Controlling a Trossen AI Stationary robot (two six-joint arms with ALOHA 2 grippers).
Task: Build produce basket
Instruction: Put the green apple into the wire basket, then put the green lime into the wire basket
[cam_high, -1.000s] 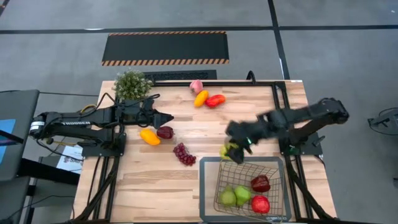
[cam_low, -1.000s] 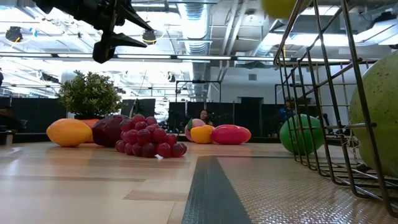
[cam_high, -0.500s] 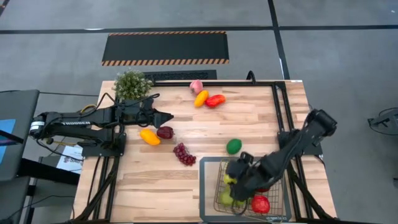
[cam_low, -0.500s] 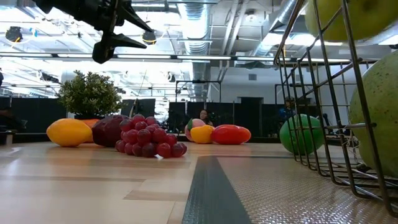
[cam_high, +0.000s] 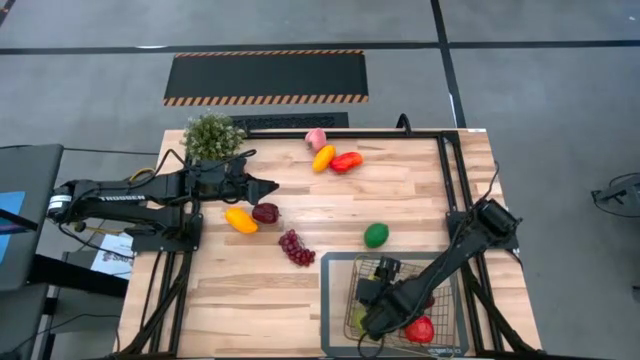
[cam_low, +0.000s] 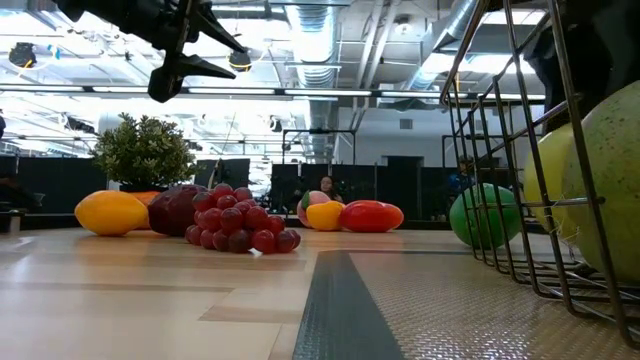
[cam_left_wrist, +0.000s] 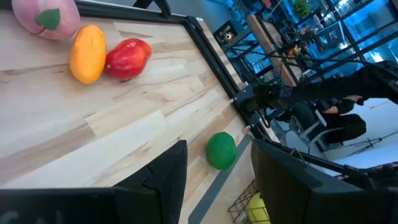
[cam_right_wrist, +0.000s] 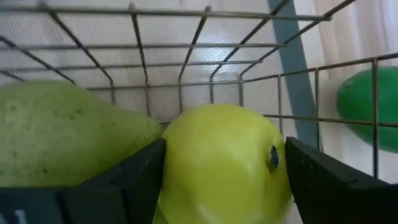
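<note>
The rectangular dark wire-mesh basket (cam_high: 335, 262) sits at the near right part of the wooden table (cam_high: 420, 195), with bare boards between it and the scattered produce. Inside it, the right gripper (cam_right_wrist: 221, 171) holds a yellow-green plastic apple (cam_right_wrist: 221, 162) between wide-spread fingers, beside a green pear (cam_right_wrist: 68, 134). The left gripper (cam_high: 268, 186) hovers part-open, holding nothing, near the dark red pepper (cam_high: 265, 212); its arm reads "TROSSEN".
</note>
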